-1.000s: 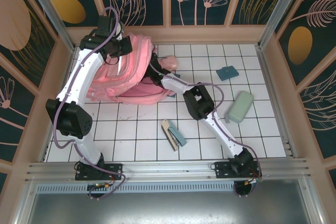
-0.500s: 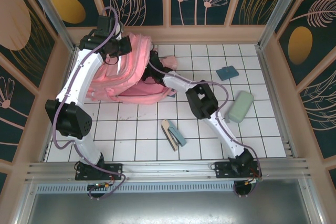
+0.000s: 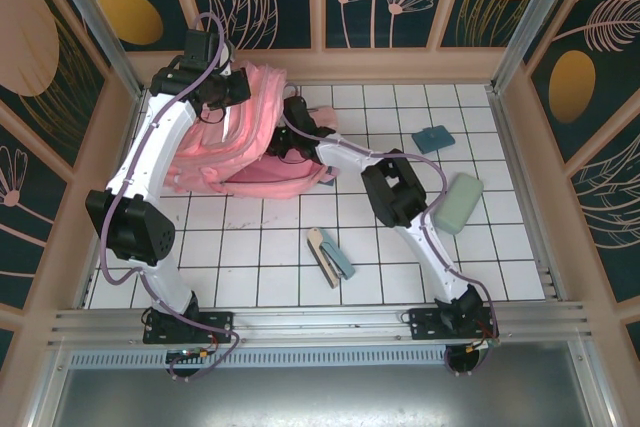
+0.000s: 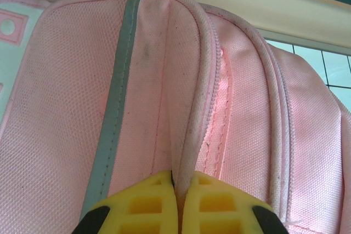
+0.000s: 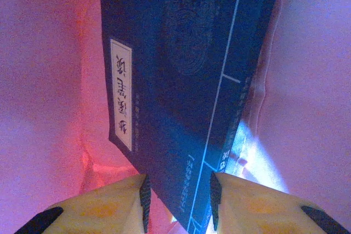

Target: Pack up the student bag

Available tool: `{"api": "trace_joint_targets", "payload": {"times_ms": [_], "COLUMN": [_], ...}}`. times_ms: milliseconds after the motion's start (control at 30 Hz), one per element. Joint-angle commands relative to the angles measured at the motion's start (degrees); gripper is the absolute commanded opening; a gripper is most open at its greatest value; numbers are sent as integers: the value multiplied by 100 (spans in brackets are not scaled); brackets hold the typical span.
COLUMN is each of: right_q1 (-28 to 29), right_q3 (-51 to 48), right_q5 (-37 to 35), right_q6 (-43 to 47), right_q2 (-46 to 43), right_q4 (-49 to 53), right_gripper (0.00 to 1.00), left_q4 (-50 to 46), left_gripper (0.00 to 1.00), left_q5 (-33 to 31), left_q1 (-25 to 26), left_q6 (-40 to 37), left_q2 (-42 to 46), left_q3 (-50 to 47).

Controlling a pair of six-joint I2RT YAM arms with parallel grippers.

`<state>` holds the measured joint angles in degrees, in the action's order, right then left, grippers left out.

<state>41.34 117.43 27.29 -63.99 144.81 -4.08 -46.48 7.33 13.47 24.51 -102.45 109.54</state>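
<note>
Student bag (image 3: 262,179): pink, far left of the table, against the far wall. Left gripper (image 4: 178,182): jaws together, clamped on the bag's piped seam, just right of a grey reflective strip (image 4: 118,91). Right gripper (image 5: 178,190): inside the bag's opening, jaws apart. I see a dark blue book (image 5: 181,53) just past the fingertips, with pink lining either side.

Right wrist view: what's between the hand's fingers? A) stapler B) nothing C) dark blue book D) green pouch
C: the corner of a dark blue book with a white label reaches between the fingers of the right hand, with the student bag lining around it.
</note>
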Motion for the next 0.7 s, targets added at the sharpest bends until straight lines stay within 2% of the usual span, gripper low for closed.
{"api": "trace_joint_targets", "payload": {"times_ms": [0,233,300,433,667], "right_q1": [14,27,38,41,89], "right_q3": [272,918,884,997,2214], "right_q5": [189,288,264,302,366], "right_q6": [-211,-456,-506,-692,-1178], "right_q2": [385,913,936,1050,1829], "right_q4": [-165,-110,-376,-1097,-1385], "right_gripper": [34,30,23,3,1], "left_q4": [669,689,708,766,960], "left_gripper": [0,0,0,0,0], "left_q5": [127,281,310,408,702], "left_q1": [-39,-38,-40,-45,-41], "left_q6": [53,115,132,176,342], "left_q2": [238,253,273,327,393], "left_q3": [59,29,-6,-88,-303]}}
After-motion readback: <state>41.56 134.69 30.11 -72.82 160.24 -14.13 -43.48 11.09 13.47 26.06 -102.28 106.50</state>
